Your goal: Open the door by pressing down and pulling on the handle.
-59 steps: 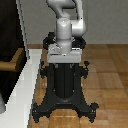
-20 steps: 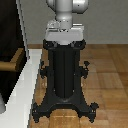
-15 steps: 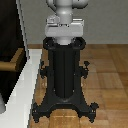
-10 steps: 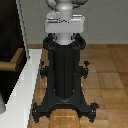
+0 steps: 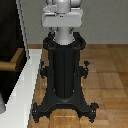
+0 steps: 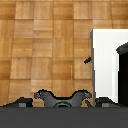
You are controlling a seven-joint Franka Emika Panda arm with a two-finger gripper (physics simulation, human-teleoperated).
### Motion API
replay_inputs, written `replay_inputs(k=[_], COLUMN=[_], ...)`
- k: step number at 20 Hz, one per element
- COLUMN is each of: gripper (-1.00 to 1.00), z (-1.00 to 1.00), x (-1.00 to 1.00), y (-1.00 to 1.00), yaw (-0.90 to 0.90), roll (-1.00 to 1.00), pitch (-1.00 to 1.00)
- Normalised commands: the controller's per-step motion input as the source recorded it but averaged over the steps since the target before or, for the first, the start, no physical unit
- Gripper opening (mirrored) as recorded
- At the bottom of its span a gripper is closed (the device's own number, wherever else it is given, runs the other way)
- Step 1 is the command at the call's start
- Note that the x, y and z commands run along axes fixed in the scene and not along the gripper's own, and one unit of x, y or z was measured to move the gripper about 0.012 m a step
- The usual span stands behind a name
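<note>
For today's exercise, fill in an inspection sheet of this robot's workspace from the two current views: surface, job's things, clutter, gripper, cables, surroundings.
Surface: wooden parquet floor.
Job's things: dark door in a white frame at the exterior view's left; tan handle projects from it, untouched.
Clutter: nothing seen.
Gripper: in view; the arm's grey-white hand shows above the black pedestal.
Cables: nothing seen.
Surroundings: plain pale wall behind the floor.

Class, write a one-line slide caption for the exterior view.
Robot arm on black pedestal; dark door with tan handle at the exterior view's left.
</note>
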Motion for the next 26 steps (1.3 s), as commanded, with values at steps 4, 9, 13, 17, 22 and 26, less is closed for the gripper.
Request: replay_inputs(k=[4,9,13,17,22,26], gripper=[1.00,1.00,1.00,1.00,1.00,1.00], z=[0.00,0.00,0.00,0.00,0.00,0.00], x=[0.00,0.00,0.00,0.00,0.00,0.25], y=[-0.50,-1.00,-1.00,-1.00,-0.80,0.00], yaw=[0.00,0.00,0.00,0.00,0.00,0.00], roll=[0.00,0.00,0.00,0.00,0.00,0.00], pitch=[0.00,0.00,0.00,0.00,0.00,0.00])
